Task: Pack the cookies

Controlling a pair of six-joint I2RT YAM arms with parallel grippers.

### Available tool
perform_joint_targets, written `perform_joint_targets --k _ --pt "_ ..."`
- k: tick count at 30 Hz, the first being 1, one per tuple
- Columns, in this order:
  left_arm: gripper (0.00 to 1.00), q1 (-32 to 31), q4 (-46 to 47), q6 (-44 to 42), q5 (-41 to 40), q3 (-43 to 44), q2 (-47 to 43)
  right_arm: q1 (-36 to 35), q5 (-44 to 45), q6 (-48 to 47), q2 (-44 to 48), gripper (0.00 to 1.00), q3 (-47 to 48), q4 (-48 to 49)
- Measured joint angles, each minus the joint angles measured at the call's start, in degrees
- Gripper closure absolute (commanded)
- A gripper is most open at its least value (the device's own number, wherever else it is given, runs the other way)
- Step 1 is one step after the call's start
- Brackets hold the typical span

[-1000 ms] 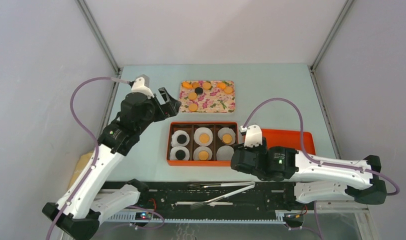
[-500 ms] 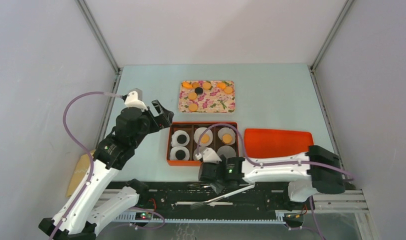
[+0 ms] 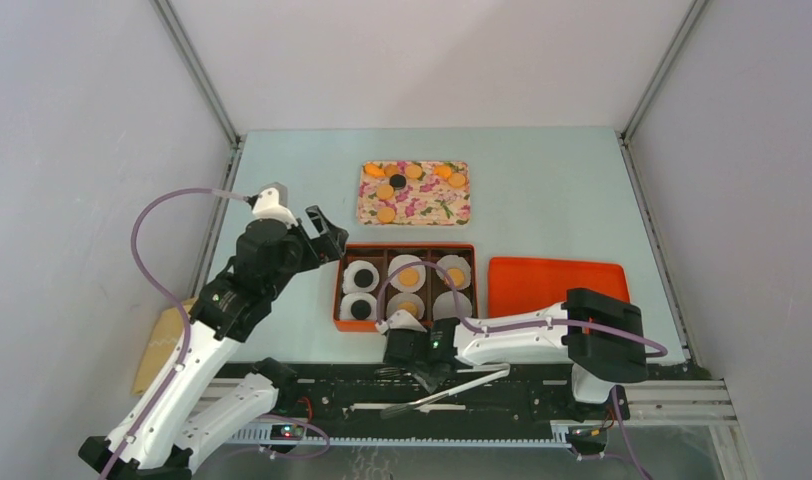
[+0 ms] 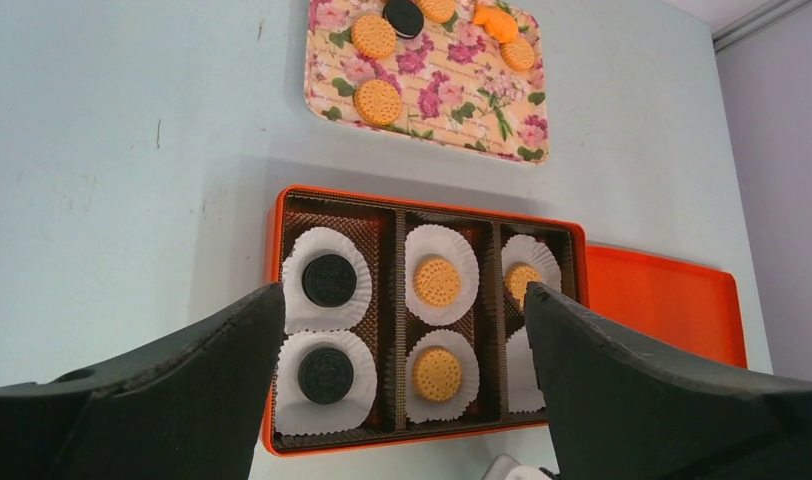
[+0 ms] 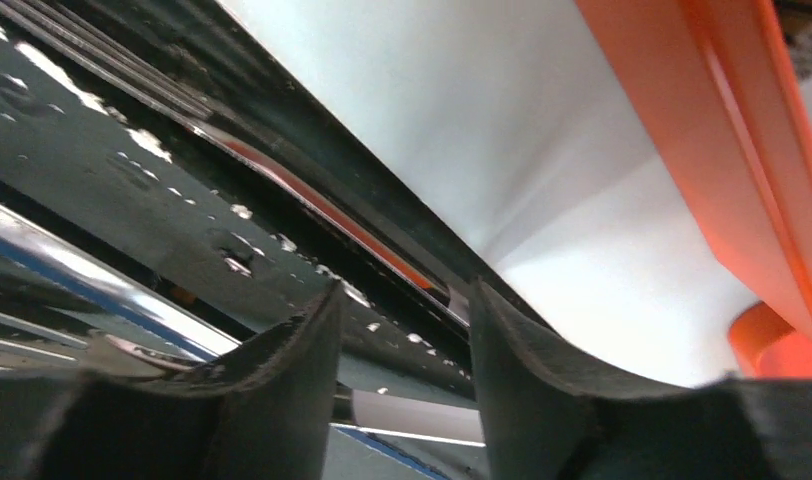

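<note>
An orange box [image 3: 342, 285] holds white paper liners in six compartments. Two black cookies [image 4: 329, 280] fill its left column, two orange-tan cookies [image 4: 437, 281] the middle, and one more [image 4: 522, 280] the far right cell. The near right liner [image 3: 452, 305] has no cookie in it. A floral tray [image 3: 432, 205] behind it carries several orange-tan cookies [image 4: 379, 101] and one black cookie [image 3: 397, 181]. My left gripper [image 3: 327, 235] hovers open and empty by the box's far left corner. My right gripper [image 3: 418, 366] is low at the table's front edge, open and empty, its fingers [image 5: 312, 340] over the black rail.
An orange lid [image 3: 554, 285] lies right of the box. Metal tongs [image 3: 447, 388] rest on the black rail [image 3: 522, 395] in front of the table, just beside my right gripper. A brown paper piece [image 3: 167, 335] sits off the table's left edge.
My right arm has swung left from beside the orange lid to the table's front edge below the box. My left gripper has drawn back slightly toward the near left.
</note>
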State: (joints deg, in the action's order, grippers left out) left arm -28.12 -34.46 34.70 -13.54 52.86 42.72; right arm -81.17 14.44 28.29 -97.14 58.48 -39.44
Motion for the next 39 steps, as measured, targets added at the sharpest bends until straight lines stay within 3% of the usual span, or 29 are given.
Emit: perform_joint_targets --k 3,11,16,23,31,39 --pt "0.06 0.00 -0.07 0.07 0.00 -0.61 -0.26 1.07 -2.86 -1.68 -0.63 0.59 0.37 1.40" --pt "0.06 0.00 -0.85 0.55 -0.42 -0.63 -1.97 3.10 -5.55 -7.08 -2.95 1.00 0.44 4.92" --pt "0.06 0.00 -0.87 1.33 -0.48 -0.63 -2.78 3.41 -3.23 -11.50 -1.09 1.00 0.07 4.83" --pt "0.08 0.00 -1.20 1.42 0.00 -0.63 -2.36 7.17 -1.03 -11.65 6.82 1.00 -0.55 2.82" --pt "0.08 -3.54 -0.52 1.88 1.51 -0.63 -0.17 9.86 0.63 -11.06 9.33 1.00 -1.01 1.55" --pt "0.08 -5.31 -0.37 2.01 1.44 -0.63 1.18 15.52 3.50 -9.99 21.53 1.00 0.17 -4.04"
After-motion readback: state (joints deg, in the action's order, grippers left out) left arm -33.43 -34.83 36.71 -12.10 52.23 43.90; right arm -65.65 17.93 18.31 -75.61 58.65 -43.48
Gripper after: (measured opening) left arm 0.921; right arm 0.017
